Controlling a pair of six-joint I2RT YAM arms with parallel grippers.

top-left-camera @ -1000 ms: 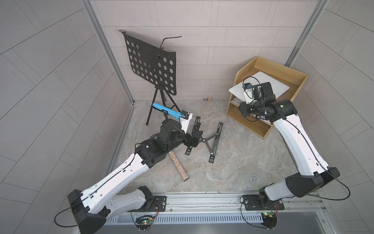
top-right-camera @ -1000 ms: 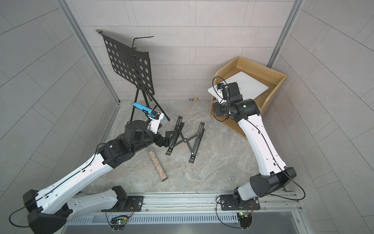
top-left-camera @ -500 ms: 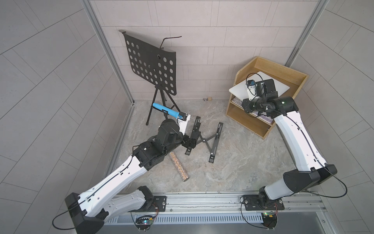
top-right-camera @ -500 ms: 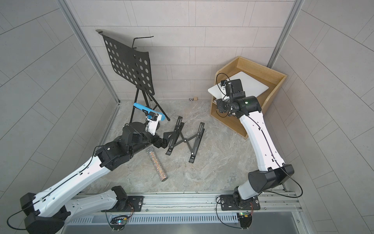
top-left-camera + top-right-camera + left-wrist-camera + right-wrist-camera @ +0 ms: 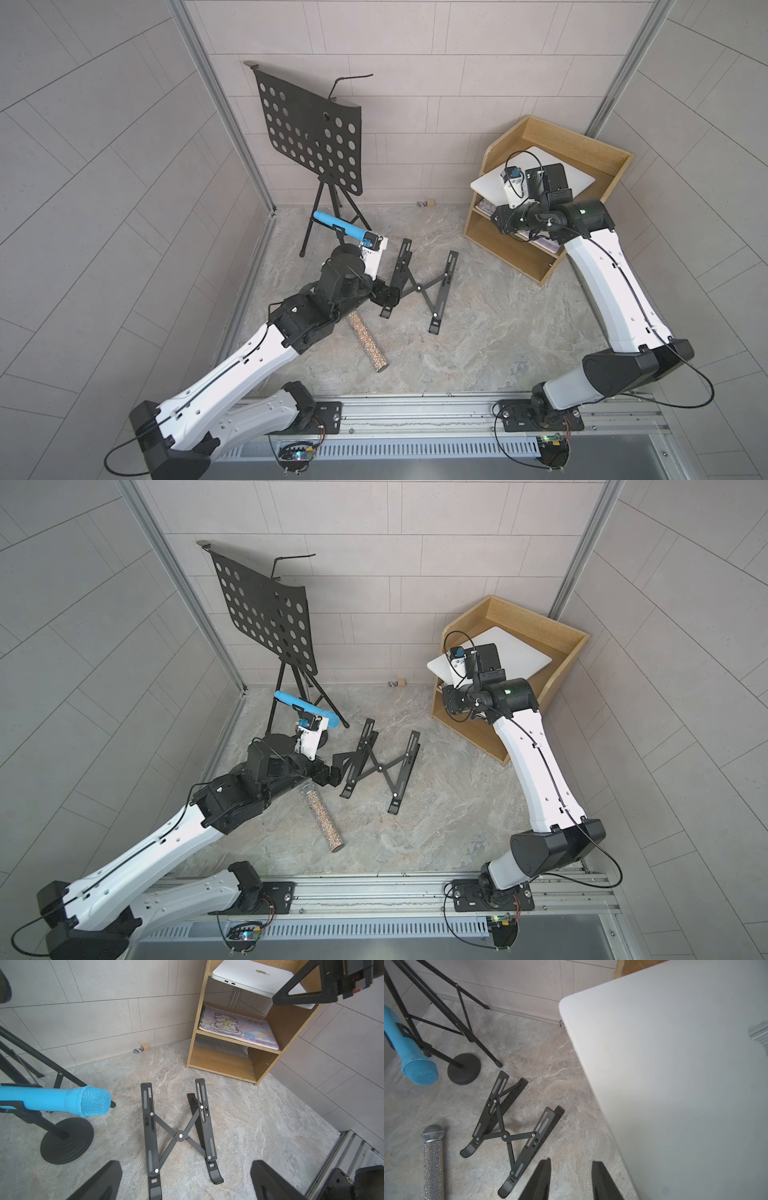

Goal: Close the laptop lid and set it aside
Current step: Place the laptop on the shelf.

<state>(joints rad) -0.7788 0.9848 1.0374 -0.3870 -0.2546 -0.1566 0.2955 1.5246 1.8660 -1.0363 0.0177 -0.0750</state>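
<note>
The silver-white laptop (image 5: 582,179) (image 5: 525,656) (image 5: 249,975) lies flat on top of the wooden shelf unit (image 5: 579,137) (image 5: 540,621) at the back right. Its lid (image 5: 675,1068) is down, and the apple logo (image 5: 262,971) faces up. My right gripper (image 5: 540,178) (image 5: 484,656) (image 5: 571,1160) hovers just off the laptop's near-left edge. Its fingers stand a little apart, open, with only floor showing between them. My left gripper (image 5: 388,293) (image 5: 336,771) (image 5: 185,1164) is wide open and empty, high over the floor at the near end of the black folding stand.
A black X-shaped folding stand (image 5: 419,286) (image 5: 179,1135) lies mid-floor. A perforated music stand (image 5: 309,133) is at the back left, with a blue microphone (image 5: 338,224) on a round base. A glitter microphone (image 5: 368,347) lies on the floor. A purple cat notebook (image 5: 236,1028) fills the middle shelf.
My right gripper has barely moved beside the laptop. The laptop has stayed where it was, and the left arm has shifted only slightly.
</note>
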